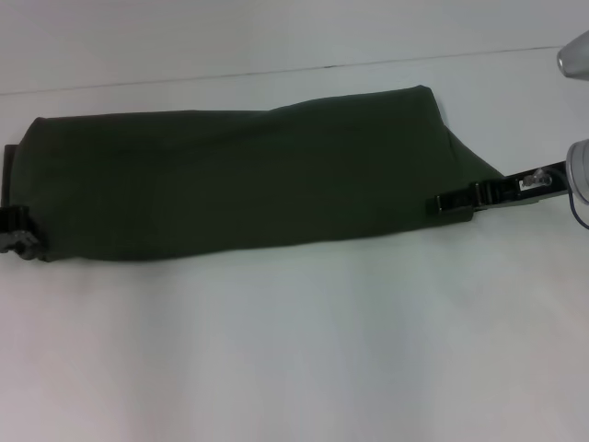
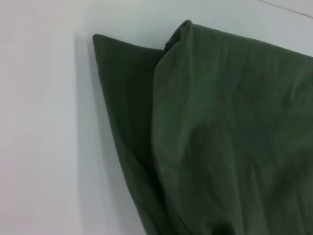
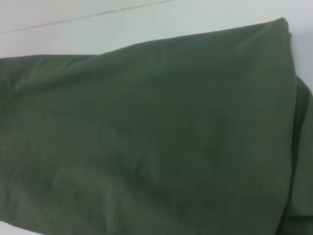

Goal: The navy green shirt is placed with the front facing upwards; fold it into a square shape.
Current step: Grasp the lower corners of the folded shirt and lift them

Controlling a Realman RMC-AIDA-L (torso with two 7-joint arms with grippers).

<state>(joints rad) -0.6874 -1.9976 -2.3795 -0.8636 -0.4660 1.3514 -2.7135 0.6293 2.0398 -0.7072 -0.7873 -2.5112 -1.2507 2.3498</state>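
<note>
The navy green shirt (image 1: 239, 180) lies on the white table as a long horizontal band, folded lengthwise, with only plain green cloth showing. My left gripper (image 1: 17, 230) sits at the band's left end, at its near corner. My right gripper (image 1: 453, 202) reaches in from the right and rests against the band's right end, level with the cloth. The left wrist view shows a layered corner of the shirt (image 2: 220, 132) with a lower layer sticking out beneath the top fold. Green cloth of the shirt (image 3: 146, 137) fills most of the right wrist view.
The white table (image 1: 294, 350) spreads wide in front of the shirt. A seam or table edge (image 1: 230, 75) runs behind it. Part of my right arm (image 1: 578, 166) shows at the right border.
</note>
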